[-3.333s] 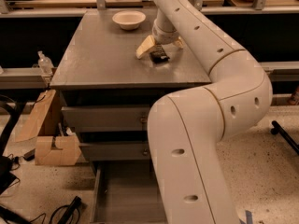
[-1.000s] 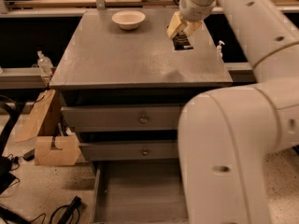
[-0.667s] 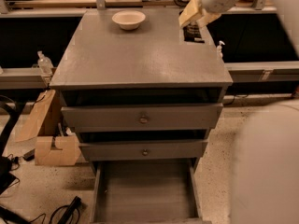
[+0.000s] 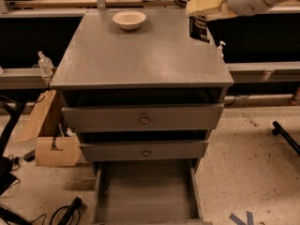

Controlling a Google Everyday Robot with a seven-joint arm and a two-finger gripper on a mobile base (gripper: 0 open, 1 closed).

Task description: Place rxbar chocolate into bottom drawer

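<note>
My gripper [image 4: 202, 14] is at the upper right, above the back right corner of the grey cabinet top [image 4: 140, 55]. It is shut on the rxbar chocolate [image 4: 199, 28], a glossy black bar that hangs down below the cream fingers [image 4: 205, 1]. The bottom drawer [image 4: 145, 191] is pulled open at the foot of the cabinet, showing a flat grey floor with nothing on it. The bar is held high and to the right of the drawer.
A cream bowl [image 4: 129, 19] sits at the back of the cabinet top. Two narrower knobbed drawers [image 4: 143, 119] are slightly ajar above the bottom one. A cardboard box [image 4: 49, 142] and a spray bottle [image 4: 44, 64] stand left. Cables lie on the floor lower left.
The arm has swung from over the cabinet top off to the upper right, lifting the black bar from the surface; the arm's large body has left the foreground, uncovering the drawers.
</note>
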